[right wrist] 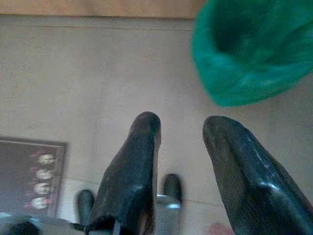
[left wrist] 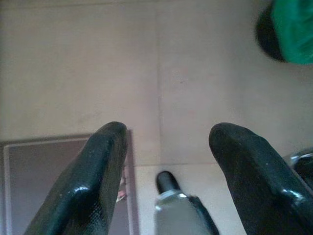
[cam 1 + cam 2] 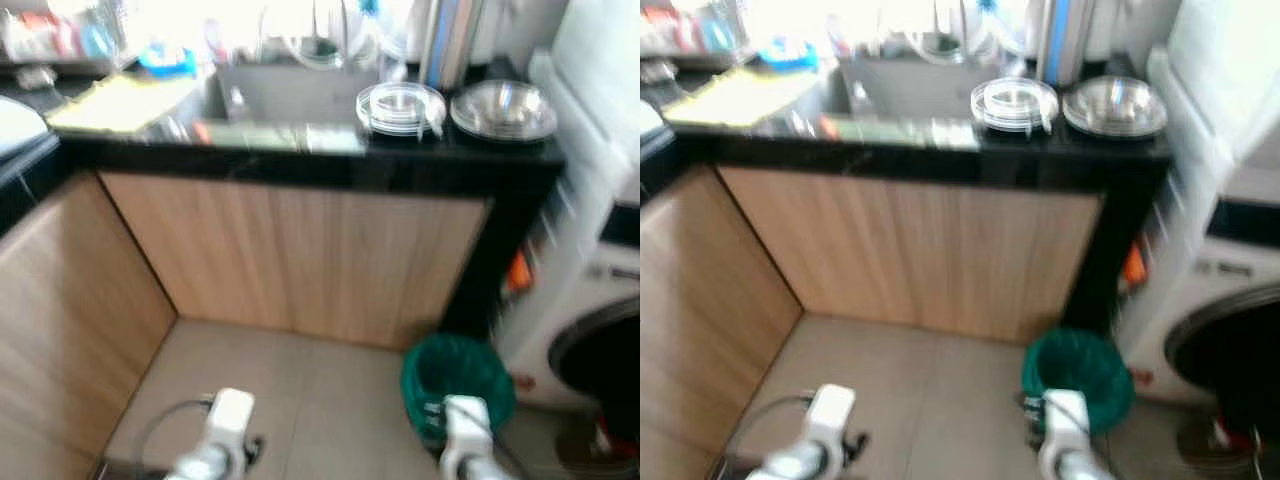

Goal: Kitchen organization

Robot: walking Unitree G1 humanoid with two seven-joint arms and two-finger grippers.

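Hanging low over the tiled floor (image 3: pixel 320 400), both grippers are seen with their fingers spread apart and nothing held between them. The left gripper (image 2: pixel 168 147) is pointed down at the pale tiles, and a dark mat (image 2: pixel 58 181) lies beneath it. The right gripper (image 1: pixel 181 142) is likewise released, and the green-lined bin (image 1: pixel 254 54) stands just beyond its fingertips.

In the head views, which are blurred, the bin (image 3: pixel 458 378) is placed at about four o'clock on the floor, near the right arm. A wood-fronted cabinet (image 3: pixel 300 260) is seen ahead at twelve o'clock, topped by a black counter (image 3: pixel 330 165). On the counter, at one o'clock, a stack of glass plates (image 3: pixel 400 106) is set just beside a stack of metal bowls (image 3: pixel 503 108). A sink (image 3: pixel 290 90) is sunk at twelve o'clock, and a yellow cloth (image 3: pixel 120 100) lies at eleven. A washing machine (image 3: pixel 600 330) stands at three o'clock.
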